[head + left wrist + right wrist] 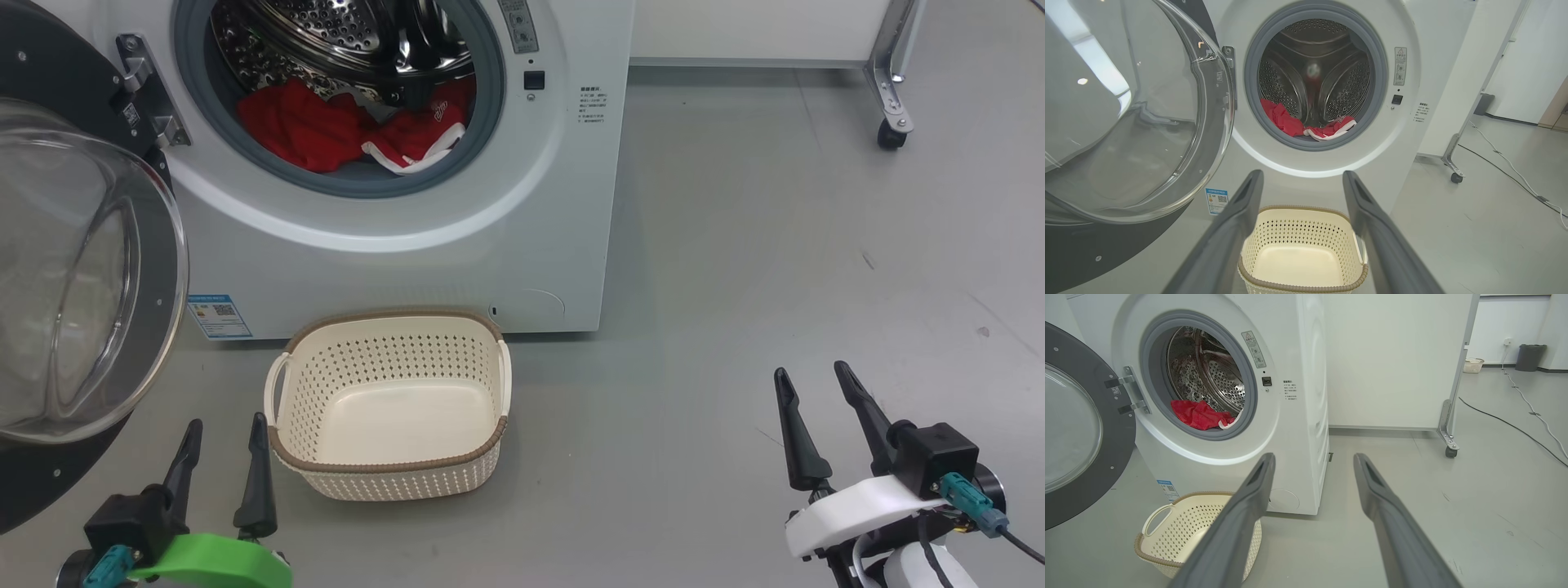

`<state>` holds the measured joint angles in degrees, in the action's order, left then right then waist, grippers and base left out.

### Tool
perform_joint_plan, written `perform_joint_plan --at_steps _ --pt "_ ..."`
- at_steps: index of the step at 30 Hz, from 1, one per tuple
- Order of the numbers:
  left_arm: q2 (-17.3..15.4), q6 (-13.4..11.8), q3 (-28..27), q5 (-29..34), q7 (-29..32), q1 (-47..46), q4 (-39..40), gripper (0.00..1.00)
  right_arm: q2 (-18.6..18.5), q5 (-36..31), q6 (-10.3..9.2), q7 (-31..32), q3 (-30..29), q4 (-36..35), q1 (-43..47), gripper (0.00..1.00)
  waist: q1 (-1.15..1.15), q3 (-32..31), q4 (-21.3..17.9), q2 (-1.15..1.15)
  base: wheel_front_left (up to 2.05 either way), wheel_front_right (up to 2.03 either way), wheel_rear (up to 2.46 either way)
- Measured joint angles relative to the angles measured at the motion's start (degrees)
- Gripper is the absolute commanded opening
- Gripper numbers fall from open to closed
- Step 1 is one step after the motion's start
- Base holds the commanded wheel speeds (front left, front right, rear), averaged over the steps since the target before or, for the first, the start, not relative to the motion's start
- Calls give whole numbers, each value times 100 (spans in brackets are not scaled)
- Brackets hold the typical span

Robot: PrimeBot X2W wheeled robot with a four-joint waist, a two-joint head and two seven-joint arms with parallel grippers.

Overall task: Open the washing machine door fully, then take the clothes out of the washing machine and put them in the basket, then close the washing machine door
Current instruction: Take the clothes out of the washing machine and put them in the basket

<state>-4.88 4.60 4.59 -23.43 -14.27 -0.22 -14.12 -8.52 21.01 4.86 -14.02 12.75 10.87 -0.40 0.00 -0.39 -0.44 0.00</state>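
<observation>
Since the red jersey clothes with white trim (302,131) lie slumped low in the perforated steel drum (326,33), just behind the grey rubber gasket (343,186) of the big white front-loading washing machine (408,278), I reckon the main risk is a poor pinch. The fabric is soft and loosely heaped, so a grasp could take up only a fold, or one garment and not the other, and let it slip to the floor short of the basket. A white trim loop lies at the gasket's lip and could, I judge, snag there on the way out. The drum's ribs are hard polished metal, and too deep a reach might knock against them. Below the opening, on the floor close to the machine's front, sits the small cream perforated plastic basket with a brown woven-look rim (392,317). It is empty and looks light, so a careless forearm could shove or tip it. To my left the large round door, a glossy black ring around a bulging clear glass bowl (73,278), stands swung wide on its metal hinge (147,90), near my left arm's path, where a sweep could strike it. My left fingers (257,474) are spread apart and hold nothing, just beside the basket's handle. My right fingers (796,445) are likewise spread and empty, well apart over the smooth grey floor (735,286).
</observation>
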Motion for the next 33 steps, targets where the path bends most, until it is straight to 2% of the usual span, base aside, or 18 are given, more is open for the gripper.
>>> perform_joint_plan --at_steps 30,33 --pt "-4 33 69 -15 10 4 46 100 81 1 1 -1 -15 0 0 100 0 34 -21 0 0 0 0" --pt "0 75 104 -187 67 5 51 100 91 1 1 -1 -20 1 0 100 0 40 -20 0 11 -11 0"
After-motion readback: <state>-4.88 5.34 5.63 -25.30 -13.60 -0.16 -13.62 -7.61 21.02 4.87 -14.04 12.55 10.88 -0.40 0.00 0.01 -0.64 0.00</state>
